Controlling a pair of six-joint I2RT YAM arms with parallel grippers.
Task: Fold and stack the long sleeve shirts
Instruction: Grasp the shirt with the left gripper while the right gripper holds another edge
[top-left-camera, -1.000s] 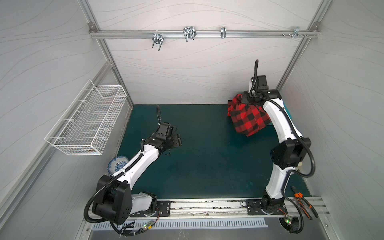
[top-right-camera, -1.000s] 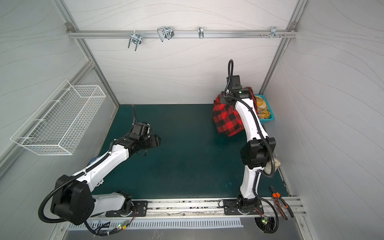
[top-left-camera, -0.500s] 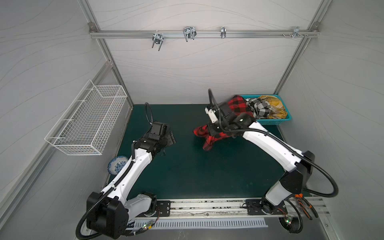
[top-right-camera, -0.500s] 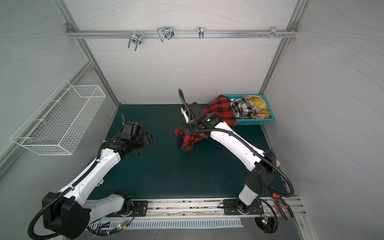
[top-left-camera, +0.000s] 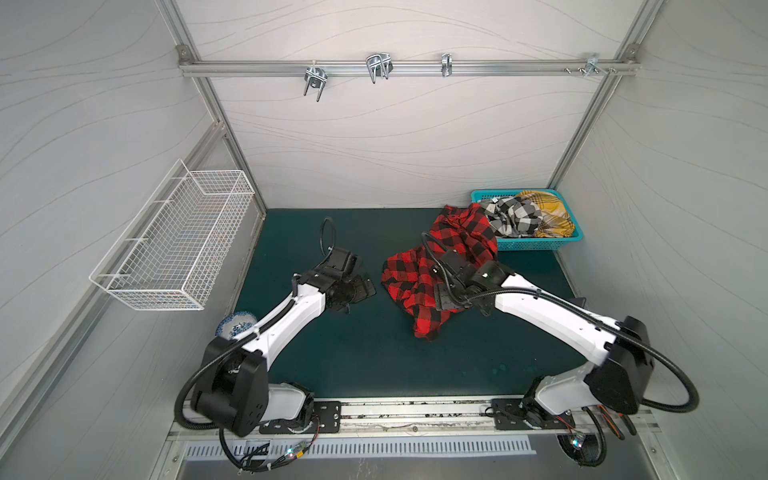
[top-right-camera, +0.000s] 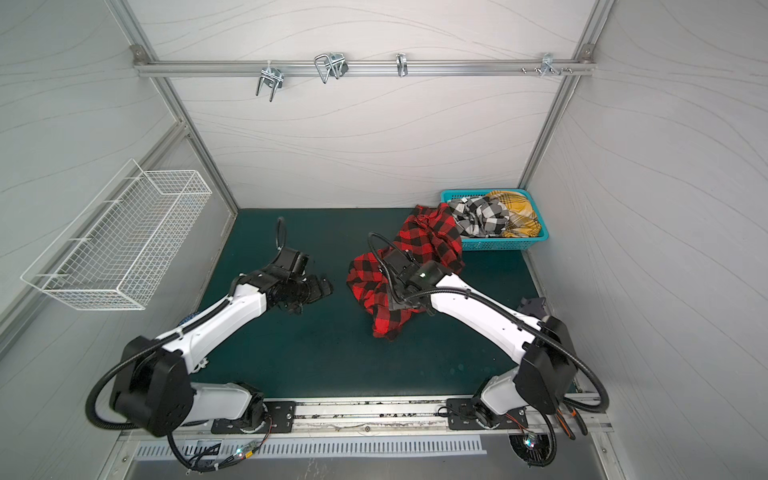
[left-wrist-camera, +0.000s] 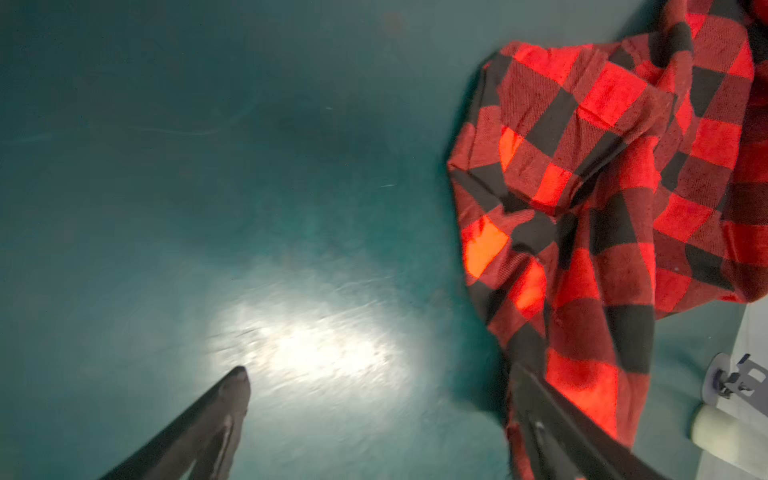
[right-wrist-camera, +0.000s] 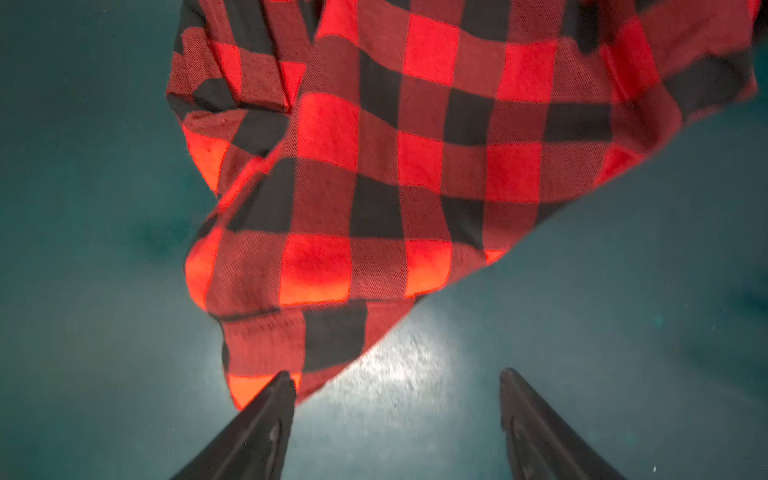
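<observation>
Right gripper (right-wrist-camera: 397, 376): jaws apart, nothing between them. One finger sits at the hem of the red shirt (right-wrist-camera: 374, 166); no grip visible.

Left gripper (left-wrist-camera: 378, 370): jaws wide apart and empty, low over the mat (top-left-camera: 353, 353), just beside the red shirt's other edge.

Red shirt: crumpled heap at mid-mat between the two grippers. Not spread; no sleeves or collar can be made out. In both top views its far end reaches the basket (top-left-camera: 540, 245).

Basket, far right corner: the check shirt (top-left-camera: 513, 214) and the yellow shirt (top-left-camera: 548, 212) are bunched inside.

Progress, as judged: early. One shirt of three is out on the mat and unfolded. No fold is made and no stack begun. Remaining: flatten and fold the red shirt, then fetch, fold and stack the other two.
</observation>
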